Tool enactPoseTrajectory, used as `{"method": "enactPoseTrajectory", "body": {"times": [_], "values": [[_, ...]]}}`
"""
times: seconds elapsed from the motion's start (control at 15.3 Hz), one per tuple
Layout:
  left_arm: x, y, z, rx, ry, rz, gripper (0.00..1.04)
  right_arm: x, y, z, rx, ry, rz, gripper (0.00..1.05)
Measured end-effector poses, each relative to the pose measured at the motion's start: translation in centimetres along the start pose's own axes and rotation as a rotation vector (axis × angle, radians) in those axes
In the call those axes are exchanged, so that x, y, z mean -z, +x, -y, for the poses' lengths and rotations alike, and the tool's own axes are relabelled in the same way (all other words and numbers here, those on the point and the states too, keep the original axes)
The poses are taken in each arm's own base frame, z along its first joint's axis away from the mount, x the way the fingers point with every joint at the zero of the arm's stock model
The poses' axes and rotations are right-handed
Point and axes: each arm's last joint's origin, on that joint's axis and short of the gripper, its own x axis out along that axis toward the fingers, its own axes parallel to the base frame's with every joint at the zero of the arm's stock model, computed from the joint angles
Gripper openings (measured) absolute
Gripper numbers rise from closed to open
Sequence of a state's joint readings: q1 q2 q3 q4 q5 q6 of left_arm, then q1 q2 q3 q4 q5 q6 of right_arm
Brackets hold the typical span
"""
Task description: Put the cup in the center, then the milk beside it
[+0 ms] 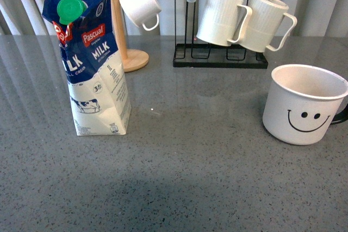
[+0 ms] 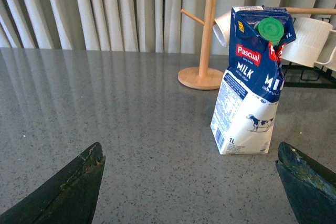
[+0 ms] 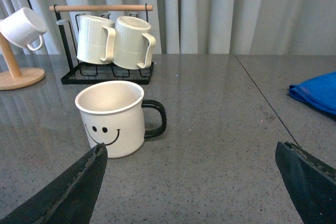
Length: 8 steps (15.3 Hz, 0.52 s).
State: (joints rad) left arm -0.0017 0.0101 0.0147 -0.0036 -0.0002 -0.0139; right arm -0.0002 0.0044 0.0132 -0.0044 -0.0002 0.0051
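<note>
The cup (image 1: 304, 104), a wide white mug with a black smiley face and black handle, stands upright at the right of the grey table; it also shows in the right wrist view (image 3: 111, 118). The milk (image 1: 89, 58), a tall blue and white carton with a green cap, stands upright at the left, seen too in the left wrist view (image 2: 251, 80). Neither arm shows in the front view. My left gripper (image 2: 191, 182) is open, short of the carton with bare table between its fingers. My right gripper (image 3: 191, 182) is open, the cup just beyond one fingertip (image 3: 84, 179).
A black rack (image 1: 220, 58) with a wooden bar holds two ribbed white mugs (image 1: 244, 20) at the back. A wooden mug tree (image 1: 122, 25) carries a small white cup (image 1: 140, 5). A blue cloth (image 3: 317, 93) lies off to one side. Grey curtains hang behind.
</note>
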Motion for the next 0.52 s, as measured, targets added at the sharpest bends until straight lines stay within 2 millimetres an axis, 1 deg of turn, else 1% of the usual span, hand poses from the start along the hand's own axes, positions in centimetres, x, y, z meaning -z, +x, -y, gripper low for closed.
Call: {"method": "enactPoseTrajectory", "body": {"times": [0.52], "values": [[0.0,0.0,0.0,0.0,0.0,0.0,0.98,0.0,0.0,0.0,0.0,0.0,0.0,0.98]]}}
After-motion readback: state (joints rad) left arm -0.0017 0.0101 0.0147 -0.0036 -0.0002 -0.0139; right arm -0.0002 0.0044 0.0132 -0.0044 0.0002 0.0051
